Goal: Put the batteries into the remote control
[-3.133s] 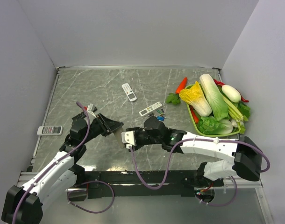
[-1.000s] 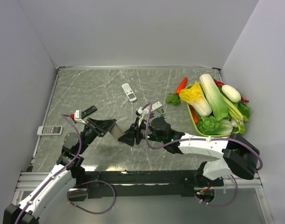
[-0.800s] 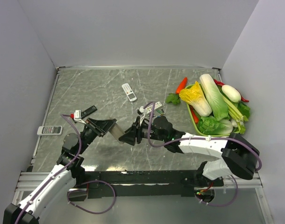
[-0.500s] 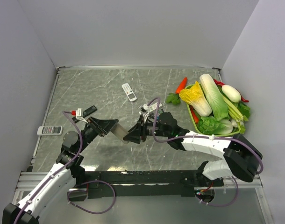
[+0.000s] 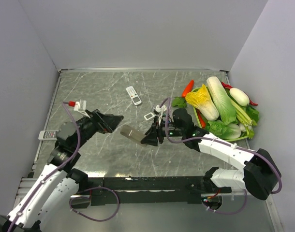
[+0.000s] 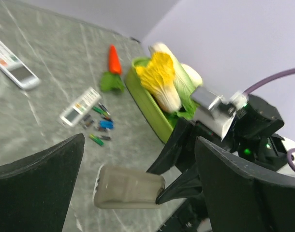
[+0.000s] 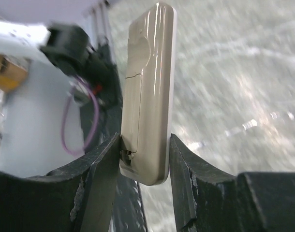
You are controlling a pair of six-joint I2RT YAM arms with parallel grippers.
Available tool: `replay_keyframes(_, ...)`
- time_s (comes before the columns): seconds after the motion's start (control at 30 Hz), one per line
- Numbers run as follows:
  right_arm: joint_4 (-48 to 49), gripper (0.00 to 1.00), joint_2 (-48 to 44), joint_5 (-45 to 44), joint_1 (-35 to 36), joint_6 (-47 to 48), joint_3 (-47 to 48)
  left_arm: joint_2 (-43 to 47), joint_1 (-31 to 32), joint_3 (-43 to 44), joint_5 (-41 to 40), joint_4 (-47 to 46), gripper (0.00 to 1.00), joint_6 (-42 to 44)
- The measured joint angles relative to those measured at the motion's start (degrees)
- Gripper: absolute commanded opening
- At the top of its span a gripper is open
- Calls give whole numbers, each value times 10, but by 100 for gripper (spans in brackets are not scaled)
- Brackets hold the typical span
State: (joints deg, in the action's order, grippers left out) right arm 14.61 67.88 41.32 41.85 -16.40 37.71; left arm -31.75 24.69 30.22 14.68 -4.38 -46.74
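right hand (image 7: 144, 162) is clamping the remote control (image 7: 147, 87) across its long edges at one end. jaws are sitting about half closed, with contact on both sides. left hand (image 5: 113, 121) is gaping fully open, gripping nothing, and sitting just beside the remote's free end.

remote is hanging in the air over the middle of the worktop (image 5: 89, 87), beige back facing the right wrist camera. i'm reading the seam on the back as the bay cover being on.

i'm reading this as a handover: right is carrying and left has let go and is backing away.
- right should be keeping its squeeze steady. the grip is sitting at the very end, so the long free end is levering on it.
- right finger pads look to be sitting close to the cover seam, and they should be staying off it so the cover stays on.
- left should be backing out straight, not sweeping across the free end.
- bay side should be facing down, away from the batteries (image 6: 100, 125).

counts, big to small:
- arms: two
- vegetable tray (image 6: 145, 104): one
- remotes: four. that's the held one, a slim white remote (image 6: 80, 107), a small white remote (image 5: 134, 95) and a left-edge remote (image 5: 47, 135).
- carrot (image 5: 187, 88) outside the tray: one
- batteries: at least five, lying loose beside the slim remote. green, blue and dark ones are showing, but blur is stopping an exact count.
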Motion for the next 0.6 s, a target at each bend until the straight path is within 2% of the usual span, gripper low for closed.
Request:
replay_keyframes(0.13,-110,0,35,13,-10,76,48,-1,0,99,-47,111,100,76)
replay_keyframes(0.27,-204,0,134,30,-12,154,120,2,0,163,-74,191,99,148)
replay_keyframes(0.47,-332,0,298,49,-12,256,237,13,0,157,-74,255,99,210)
replay_keyframes(0.6,-410,11,383,42,-12,316,309,13,0,130,-68,266,99,227)
